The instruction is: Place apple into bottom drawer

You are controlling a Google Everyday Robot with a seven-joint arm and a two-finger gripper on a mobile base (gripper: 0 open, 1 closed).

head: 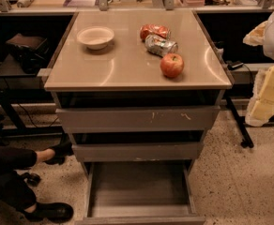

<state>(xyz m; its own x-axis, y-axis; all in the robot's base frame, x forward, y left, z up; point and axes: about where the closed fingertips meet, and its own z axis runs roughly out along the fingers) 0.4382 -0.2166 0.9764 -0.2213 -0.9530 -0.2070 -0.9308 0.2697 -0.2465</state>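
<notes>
Apple (172,65) near the bench's (104,74) front right corner, probably firm, smooth, roll-prone; grip across its middle; tool in view at the right edge, open.

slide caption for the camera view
Apple on the cabinet top beside a crushed silver can, bottom drawer open below, gripper at the right edge of view

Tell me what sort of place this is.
Probably a robotics lab or workshop: a scuffed cabinet with its bottom drawer pulled open, an apple, a red can and a silver can staged on top, and cluttered benches behind. The tool is in view at the right edge.
</notes>
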